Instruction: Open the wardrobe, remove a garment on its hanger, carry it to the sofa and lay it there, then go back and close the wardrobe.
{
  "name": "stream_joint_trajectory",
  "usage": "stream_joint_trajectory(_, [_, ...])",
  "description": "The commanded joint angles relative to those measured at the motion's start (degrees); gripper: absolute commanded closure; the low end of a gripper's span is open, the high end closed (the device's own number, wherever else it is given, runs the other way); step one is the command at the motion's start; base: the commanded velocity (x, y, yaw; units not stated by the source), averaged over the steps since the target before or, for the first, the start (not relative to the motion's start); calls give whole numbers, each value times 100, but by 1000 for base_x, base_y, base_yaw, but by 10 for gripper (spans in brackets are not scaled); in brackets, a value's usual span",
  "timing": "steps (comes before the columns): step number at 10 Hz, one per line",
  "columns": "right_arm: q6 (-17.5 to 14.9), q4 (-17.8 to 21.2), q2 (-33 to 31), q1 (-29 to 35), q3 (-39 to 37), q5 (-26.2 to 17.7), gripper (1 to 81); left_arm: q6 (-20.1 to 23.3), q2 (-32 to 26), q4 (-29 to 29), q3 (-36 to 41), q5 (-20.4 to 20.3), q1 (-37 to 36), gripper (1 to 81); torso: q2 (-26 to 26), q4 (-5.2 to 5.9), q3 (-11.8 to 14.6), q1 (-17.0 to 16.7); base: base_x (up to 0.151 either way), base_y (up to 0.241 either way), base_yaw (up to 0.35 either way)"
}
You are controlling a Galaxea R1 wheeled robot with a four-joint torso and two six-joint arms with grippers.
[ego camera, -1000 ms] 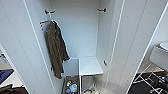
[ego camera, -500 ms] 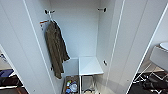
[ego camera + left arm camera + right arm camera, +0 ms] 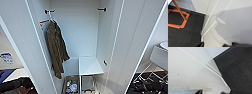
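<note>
The wardrobe [image 3: 80,32] stands open in front of me, its white doors [image 3: 130,45] swung out to either side. An olive-brown jacket [image 3: 56,48] hangs on a hanger from the left black-tipped hook [image 3: 48,11]. The right hook [image 3: 102,9] is bare. In the left wrist view my left gripper [image 3: 218,45] is close to a white door panel [image 3: 230,22], its dark fingertips [image 3: 201,44] apart with nothing between them. The right gripper [image 3: 214,92] is beside the other white door panel [image 3: 186,72], its tips also apart and empty.
A white shelf block [image 3: 90,65] sits low inside the wardrobe, with a bin of small items [image 3: 71,86] beside it. A white stool on thin legs [image 3: 160,56] stands at the right. An orange floor frame [image 3: 179,18] rests on dark carpet [image 3: 186,36].
</note>
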Motion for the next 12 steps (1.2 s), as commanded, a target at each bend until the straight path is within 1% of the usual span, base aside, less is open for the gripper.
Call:
stream_joint_trajectory(1, [-43, 343, 312, 282, 871, 192, 10, 0, 980, -260, 409, 118, -448, 10, 0, -2, 0, 0, 0, 0, 0])
stream_joint_trajectory(3, [-69, 343, 733, 10, 1020, 438, 10, 0, 1534, -225, 207, 126, -342, 10, 0, 0, 0, 0, 0, 0, 0])
stream_joint_trajectory(4, [-86, 299, 1047, -139, 916, 455, 10, 0, 1709, -207, 85, 126, -211, 10, 2, 0, -2, 0, 0, 0, 0])
stream_joint_trajectory(5, [-96, 273, 1364, -307, 584, 455, 10, 44, 1780, -225, -38, 118, -17, 10, 2, -2, -2, 2, 0, 0, 0])
stream_joint_trajectory(7, [-174, 211, 2040, -580, -182, 438, 10, 97, 1876, -217, -337, 82, 615, 10, 6, -2, -2, 6, 0, 0, 0])
stream_joint_trajectory(8, [-262, 167, 2330, -684, -427, 438, 10, 254, 1894, -129, -382, -48, 992, 10, 6, -2, -4, 6, 0, 0, 0])
stream_joint_trajectory(9, [-315, 61, 2597, -799, -720, 411, 10, 405, 1903, -23, -382, -287, 1396, 10, 6, -2, -4, 6, 0, 0, 0])
stream_joint_trajectory(10, [-315, -139, 2772, -1009, -1025, 411, 10, 500, 1955, 134, -390, -461, 1836, 10, 6, -2, -4, 6, 0, 0, 0])
stream_joint_trajectory(12, [-315, -561, 2957, -1571, -1536, 446, 10, 528, 2235, 652, -521, -822, 2678, 10, 6, -2, -4, 6, 0, 0, 0])
